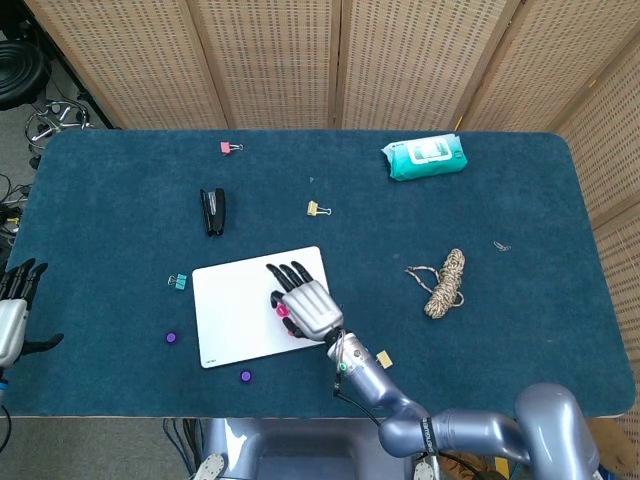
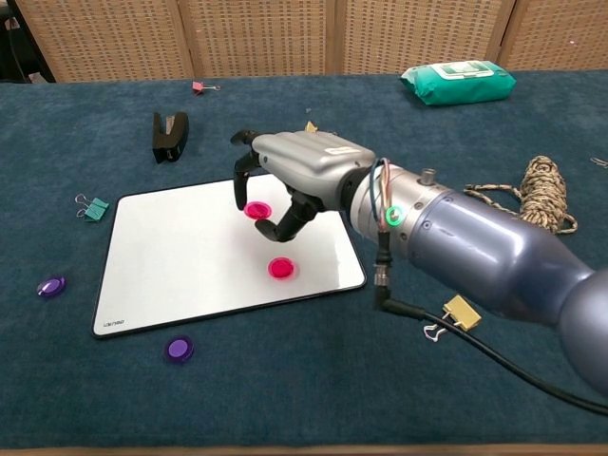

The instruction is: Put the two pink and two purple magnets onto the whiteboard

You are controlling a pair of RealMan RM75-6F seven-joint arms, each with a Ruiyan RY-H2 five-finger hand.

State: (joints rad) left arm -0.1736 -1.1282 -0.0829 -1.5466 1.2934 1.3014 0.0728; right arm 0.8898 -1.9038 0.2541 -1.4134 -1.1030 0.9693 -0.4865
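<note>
**Second pink magnet over the board, ready to set down**

Nearest the robot, one purple magnet [image 2: 178, 349] lies on the cloth just off the near edge of the whiteboard [image 2: 171, 256]; another purple magnet [image 2: 50, 285] sits further left, apart from the board's left edge. Both are yet to be fetched. A yellow binder clip [image 2: 456, 314] lies near right, partly behind the arm.

On the board, one pink magnet [image 2: 280, 268] already rests towards the near right corner. Just beyond it the right hand [image 2: 294, 176] hangs above the board, pinching a second pink magnet [image 2: 256, 210] between thumb and fingertip, the other fingers stretched out straight. The magnet does not yet touch the surface.

To place it well, I would lower it flat onto bare white, clear of the first magnet so the two do not snap together, then release and lift straight up.

The left hand [image 1: 12, 315] waits at the far left table edge, fingers spread, holding nothing.

Farther off lie a teal binder clip [image 2: 92, 206], a black stapler [image 2: 169, 135] and a pack of wipes [image 2: 457, 80].
</note>
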